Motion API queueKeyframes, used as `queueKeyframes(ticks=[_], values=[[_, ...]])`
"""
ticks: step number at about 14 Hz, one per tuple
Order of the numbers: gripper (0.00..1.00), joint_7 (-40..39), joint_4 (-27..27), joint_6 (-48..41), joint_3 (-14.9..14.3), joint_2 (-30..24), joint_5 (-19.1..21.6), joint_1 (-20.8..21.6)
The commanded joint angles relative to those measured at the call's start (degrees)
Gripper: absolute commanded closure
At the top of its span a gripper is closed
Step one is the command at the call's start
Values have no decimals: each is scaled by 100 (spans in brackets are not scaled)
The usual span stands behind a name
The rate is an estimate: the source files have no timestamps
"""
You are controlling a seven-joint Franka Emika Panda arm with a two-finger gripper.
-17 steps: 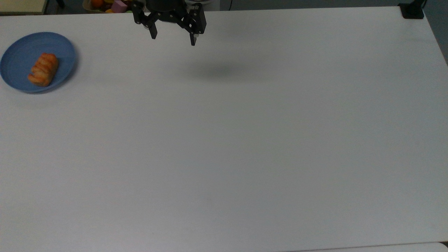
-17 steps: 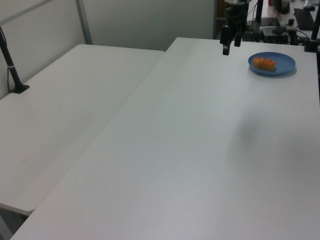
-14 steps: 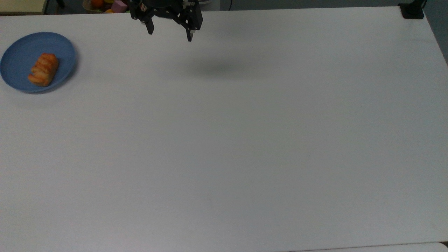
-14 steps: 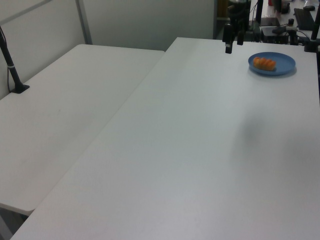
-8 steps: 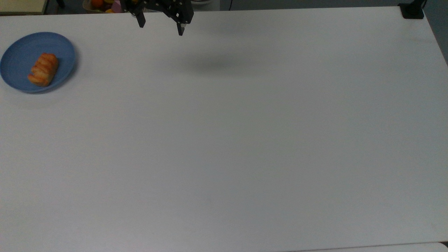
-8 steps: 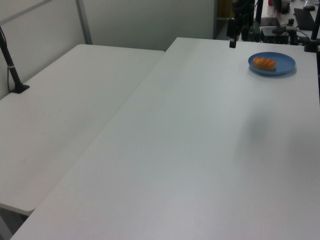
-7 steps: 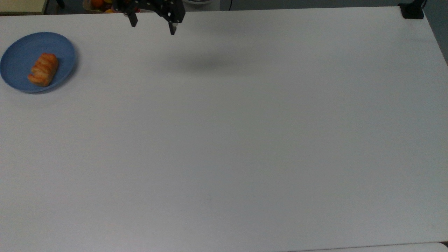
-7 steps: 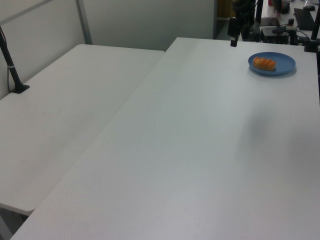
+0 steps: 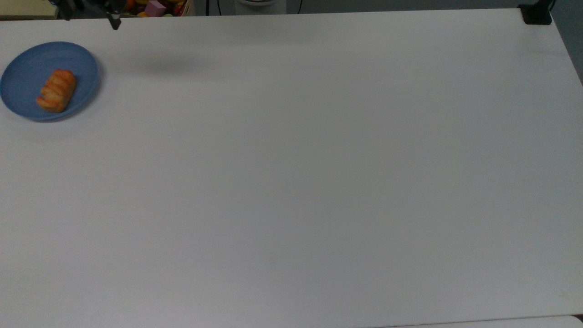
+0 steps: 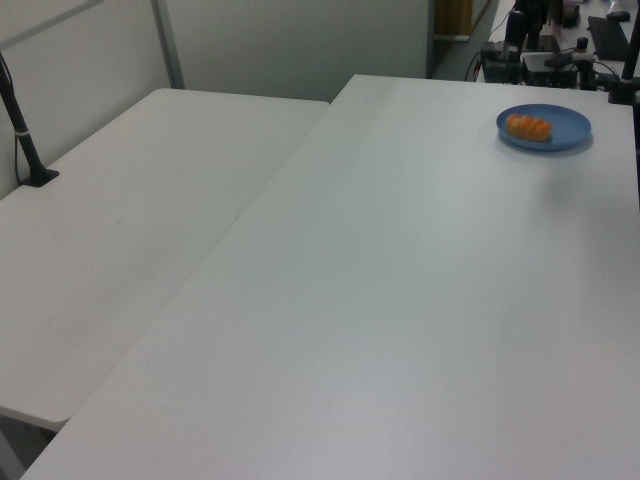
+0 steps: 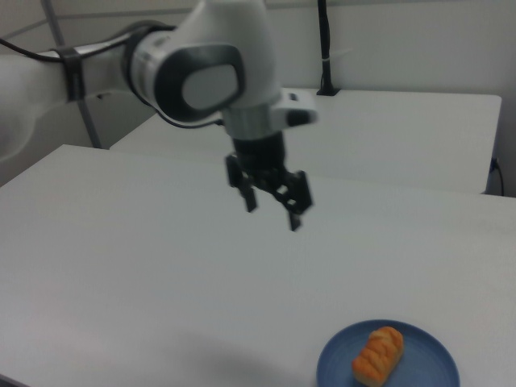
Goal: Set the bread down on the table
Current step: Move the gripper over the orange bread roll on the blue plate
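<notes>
Right view: the arm (image 11: 201, 76) reaches in from the right view's left, and its gripper (image 11: 271, 216) hangs above the table (image 11: 121, 242) with the fingers (image 11: 293, 219) spread apart and nothing between them. The bread (image 11: 377, 355) lies on the plate (image 11: 339, 367) near the right view's lower edge, below and to the right of the gripper and well apart from it. A faint shadow marks the table to the left of the plate.

Top view: the plate (image 9: 27, 68) sits at the table's (image 9: 319, 182) far left edge, with the bread (image 9: 56, 90) lying aslant on its middle. One dark fingertip (image 9: 115, 23) shows at the upper edge, to the right of the plate, and a soft shadow falls on the table beside it. Coloured items (image 9: 155, 6) lie beyond the table's upper edge.

Left view: the plate (image 10: 570, 132) with the bread (image 10: 528, 127) rests near the table's (image 10: 380, 300) far right corner. A second table (image 10: 130, 220) adjoins on the left view's left.
</notes>
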Motion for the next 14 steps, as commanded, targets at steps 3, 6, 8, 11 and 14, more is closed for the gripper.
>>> queueKeyframes(ticks=[3, 6, 8, 11, 14], values=[[0, -859, -470, 1462, -832, 497, 318, -168], [0, -1132, -533, 2272, -867, 1015, 501, -484], [0, -1474, -559, 2458, -867, 1297, 766, -668], [0, -1642, -813, 2729, -867, 1543, 783, -775], [0, -1722, -972, 2924, -841, 1754, 845, -775]])
